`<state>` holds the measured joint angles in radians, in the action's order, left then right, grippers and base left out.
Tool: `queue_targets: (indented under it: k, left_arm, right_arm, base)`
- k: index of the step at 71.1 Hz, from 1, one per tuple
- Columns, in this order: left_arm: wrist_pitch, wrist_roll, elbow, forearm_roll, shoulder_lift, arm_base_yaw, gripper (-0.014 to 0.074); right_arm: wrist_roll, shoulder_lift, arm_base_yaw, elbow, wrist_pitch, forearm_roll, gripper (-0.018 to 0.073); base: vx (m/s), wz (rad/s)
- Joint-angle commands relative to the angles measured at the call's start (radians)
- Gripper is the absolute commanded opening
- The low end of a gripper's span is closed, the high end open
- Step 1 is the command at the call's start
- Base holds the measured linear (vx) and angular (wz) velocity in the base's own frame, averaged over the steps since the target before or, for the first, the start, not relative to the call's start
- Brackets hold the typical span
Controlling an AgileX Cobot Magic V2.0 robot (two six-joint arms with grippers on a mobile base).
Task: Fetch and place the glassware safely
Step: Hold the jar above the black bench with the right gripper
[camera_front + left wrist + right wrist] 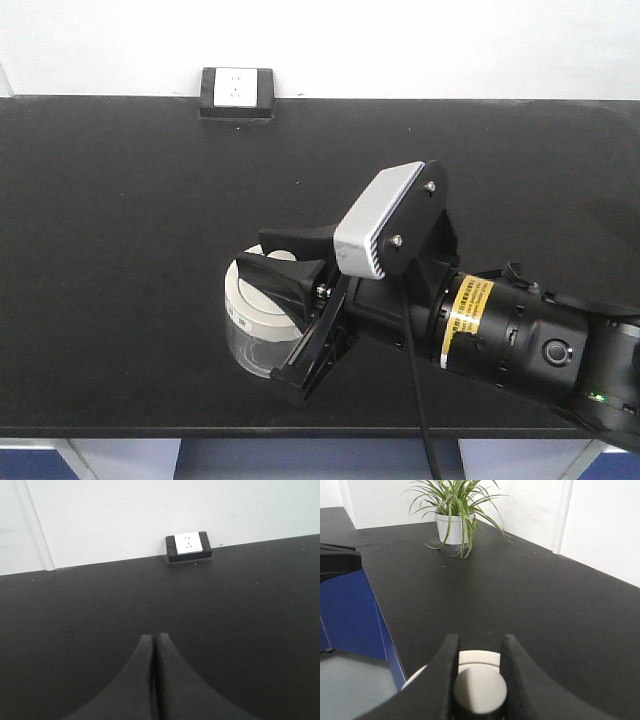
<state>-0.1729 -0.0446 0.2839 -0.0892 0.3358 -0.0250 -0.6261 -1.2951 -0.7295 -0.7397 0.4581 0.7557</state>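
The glassware is a squat clear jar with a cream-white lid. It is near the front edge of the black counter, left of centre. My right gripper reaches over it from the right. In the right wrist view the two black fingers of this gripper press on either side of the round knob on the lid. Whether the jar rests on the counter cannot be told. My left gripper hovers over bare counter with its fingers together and nothing between them.
A white wall socket in a black frame sits at the counter's back edge, also seen in the left wrist view as the socket. A potted spider plant stands far along the counter. Blue cabinet fronts lie below the counter's front edge.
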Motion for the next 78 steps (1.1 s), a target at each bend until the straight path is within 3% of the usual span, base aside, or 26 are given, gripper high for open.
queue_targets:
  k: [1, 78]
  left_arm:
    - [0.070, 0.006, 0.027, 0.004, 0.009, -0.001, -0.0007]
    - [0.070, 0.006, 0.027, 0.004, 0.009, -0.001, -0.0007]
  right_arm:
    - [0.007, 0.034, 0.005, -0.028, 0.085, -0.025, -0.0003]
    - [0.007, 0.034, 0.005, -0.028, 0.085, -0.025, -0.0003]
  base:
    - [0.08, 0.00]
    - [0.04, 0.01]
